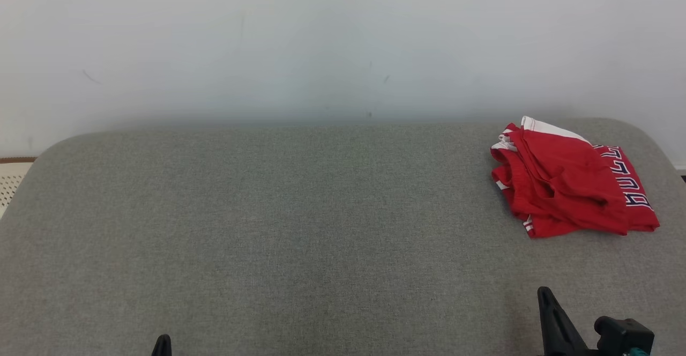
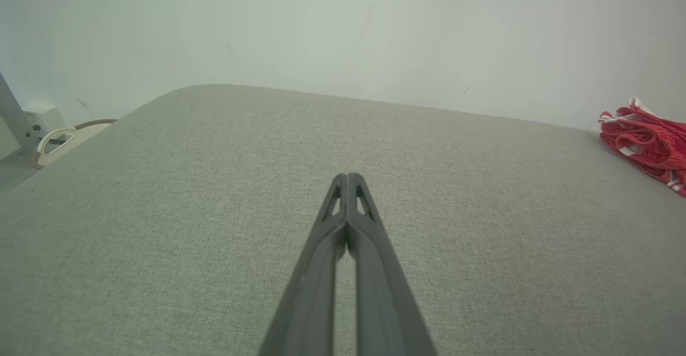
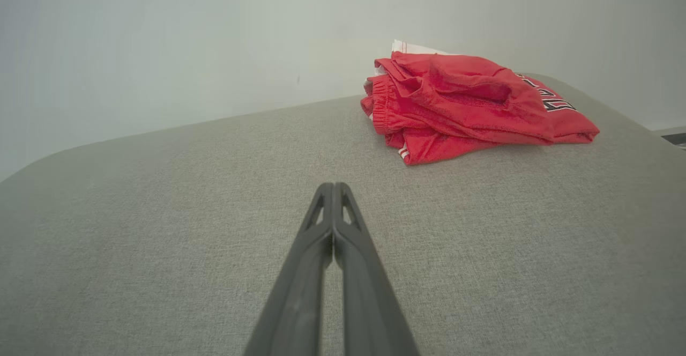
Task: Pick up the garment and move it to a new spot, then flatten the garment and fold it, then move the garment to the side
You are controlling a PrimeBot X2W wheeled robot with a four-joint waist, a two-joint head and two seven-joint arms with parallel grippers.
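Observation:
The garment [image 1: 568, 184] is a red piece with white trim and dark lettering, lying folded at the far right of the grey fabric surface [image 1: 300, 227]. In the right wrist view the garment [image 3: 466, 104] lies ahead and to the right of my right gripper [image 3: 333, 185], whose fingers are pressed together with nothing between them. My right gripper [image 1: 545, 290] sits near the front edge, well short of the garment. My left gripper [image 2: 348, 176] is shut and empty too, over bare fabric, with the garment [image 2: 646, 141] far off to its right. Its tip [image 1: 162, 340] shows at the lower left.
A pale wall [image 1: 321, 39] rises right behind the surface's far edge. Off the surface's left end stand a white box and a looped cable [image 2: 51, 139]. The surface's corners are rounded.

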